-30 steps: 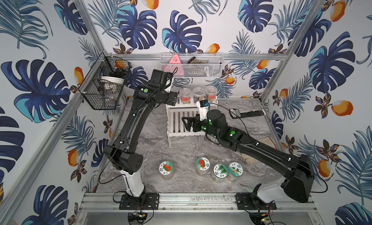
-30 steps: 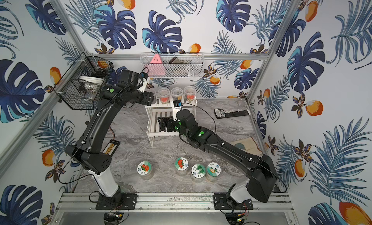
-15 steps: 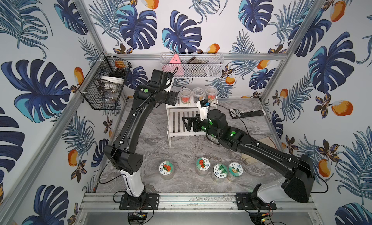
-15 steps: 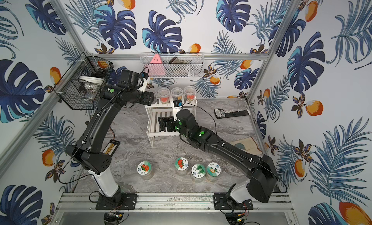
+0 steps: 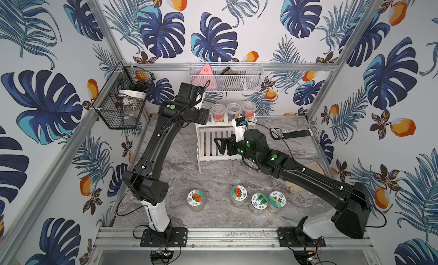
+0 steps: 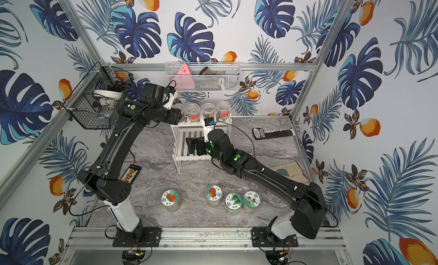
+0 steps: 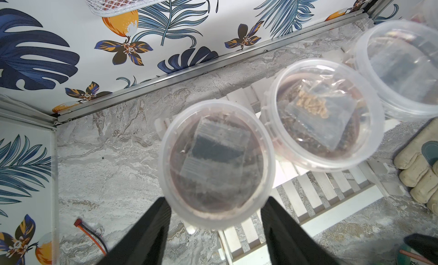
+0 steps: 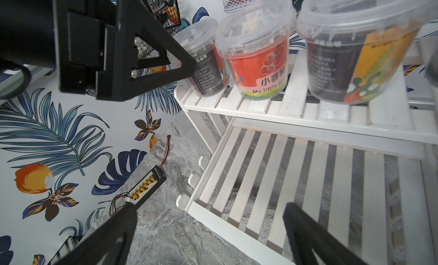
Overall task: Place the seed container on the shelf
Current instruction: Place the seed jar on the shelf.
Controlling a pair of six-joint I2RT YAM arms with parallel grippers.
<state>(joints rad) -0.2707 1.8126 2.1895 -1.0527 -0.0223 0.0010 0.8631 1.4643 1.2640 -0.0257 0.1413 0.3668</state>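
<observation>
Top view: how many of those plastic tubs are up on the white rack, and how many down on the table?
Clear plastic tubs on the upper tier of the white slatted shelf: 4, one gripped by the left gripper
Picture-lidded tubs on the grey marble table: 4
Total: 8

Place: we see a robot lab.
Enclosure: aluminium frame [image 5: 296,66], leaf-print panels [image 5: 213,38].
Mounting: left arm [image 5: 156,142], right arm [image 5: 308,178] bolted to rail [image 5: 225,237].

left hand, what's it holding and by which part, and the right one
The left hand grips the seed container by opposite sides of its wall, under the lid rim. The right hand is open and holds nothing.
</observation>
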